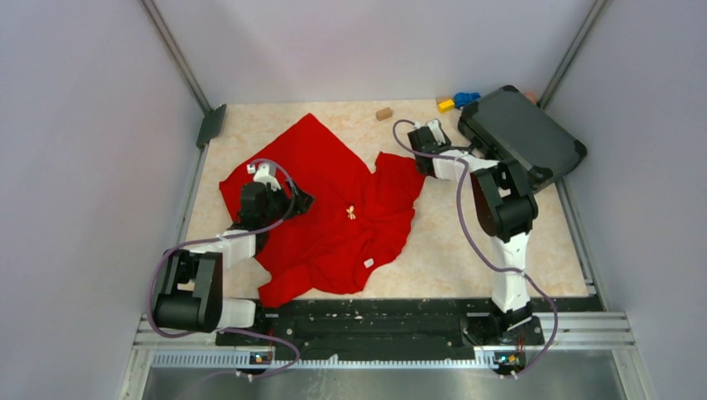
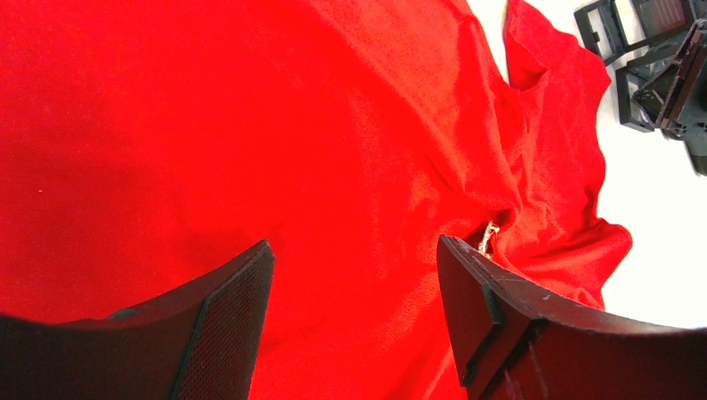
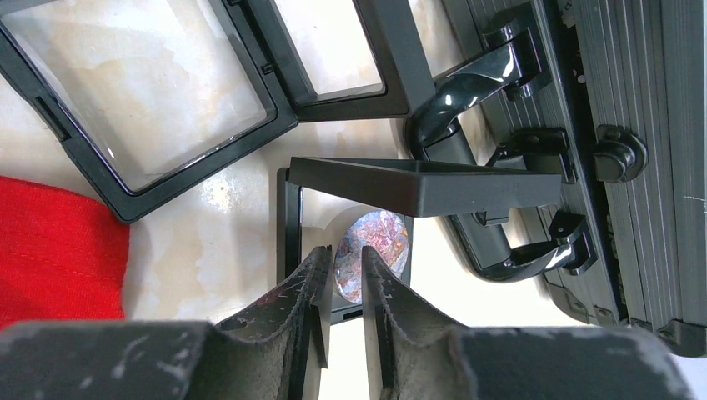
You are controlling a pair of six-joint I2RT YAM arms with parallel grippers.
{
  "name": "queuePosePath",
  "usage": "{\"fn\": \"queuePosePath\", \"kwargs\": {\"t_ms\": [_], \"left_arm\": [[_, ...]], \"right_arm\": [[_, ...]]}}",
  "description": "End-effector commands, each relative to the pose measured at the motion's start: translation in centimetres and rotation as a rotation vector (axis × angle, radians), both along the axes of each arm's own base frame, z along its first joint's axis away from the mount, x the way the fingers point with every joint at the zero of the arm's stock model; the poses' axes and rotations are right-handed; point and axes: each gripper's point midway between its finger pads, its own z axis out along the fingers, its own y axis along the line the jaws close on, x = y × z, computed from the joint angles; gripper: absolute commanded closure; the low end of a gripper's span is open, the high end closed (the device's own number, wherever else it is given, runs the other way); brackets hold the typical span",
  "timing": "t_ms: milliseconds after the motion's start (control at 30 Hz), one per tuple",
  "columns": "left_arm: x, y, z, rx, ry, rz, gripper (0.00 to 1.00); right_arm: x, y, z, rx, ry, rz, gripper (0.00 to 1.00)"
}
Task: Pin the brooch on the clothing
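Note:
The clothing (image 1: pixel 333 200), a bright red garment with a small white tag (image 1: pixel 368 263), lies spread on the table. A small gold brooch (image 1: pixel 351 212) sits in its creased middle, just past my right fingertip in the left wrist view (image 2: pixel 492 236). My left gripper (image 2: pixel 354 258) hovers open over the red fabric (image 2: pixel 250 125), left of that brooch (image 1: pixel 298 202). My right gripper (image 3: pixel 346 262) is beside the garment's right edge (image 1: pixel 425 143). Its jaws stand a narrow gap apart, clamping nothing. Just beyond the tips, a round mottled brooch (image 3: pixel 375 250) lies in an open black display box (image 3: pixel 425 185).
A black hard case (image 1: pixel 521 137) with a glossy handle (image 3: pixel 467 100) lies at the back right, close to the display box. More open clear-window boxes (image 3: pixel 142 92) lie between case and garment. Small wooden (image 1: pixel 383 113), yellow (image 1: pixel 446 105) and blue (image 1: pixel 467 98) blocks sit by the back wall.

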Motion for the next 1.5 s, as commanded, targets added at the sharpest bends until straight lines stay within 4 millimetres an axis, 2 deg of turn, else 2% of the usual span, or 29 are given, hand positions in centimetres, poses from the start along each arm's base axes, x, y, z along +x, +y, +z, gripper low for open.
{"fn": "queuePosePath", "kwargs": {"t_ms": [0, 367, 500, 700, 933, 1167, 1333, 1467], "left_arm": [[1.0, -0.3, 1.6, -0.014, -0.053, -0.01, 0.25], [1.0, -0.3, 1.6, -0.015, -0.054, -0.012, 0.25], [1.0, -0.3, 1.6, -0.015, -0.054, -0.011, 0.25], [1.0, -0.3, 1.7, -0.015, -0.058, -0.013, 0.25], [0.9, -0.6, 1.9, -0.017, -0.065, -0.029, 0.25], [0.8, -0.6, 2.0, -0.014, -0.07, -0.033, 0.25], [0.8, -0.9, 2.3, -0.018, -0.082, -0.052, 0.25], [0.5, -1.8, 3.1, -0.024, -0.118, -0.101, 0.25]], "right_arm": [[0.0, -0.7, -0.5, -0.017, -0.003, -0.031, 0.79], [-0.2, -1.1, -1.5, -0.044, 0.018, -0.041, 0.8], [0.0, -1.1, -1.3, -0.052, 0.01, -0.038, 0.89], [0.2, -1.6, 0.8, -0.08, -0.032, -0.038, 1.0], [0.1, -1.6, 4.6, -0.093, -0.126, -0.022, 1.0], [-0.8, -1.2, 7.1, -0.098, -0.182, -0.008, 1.0], [-1.8, 0.0, 8.1, 0.018, -0.195, 0.019, 1.0], [-3.4, 2.8, 9.0, 0.26, -0.198, 0.096, 1.0]]}}
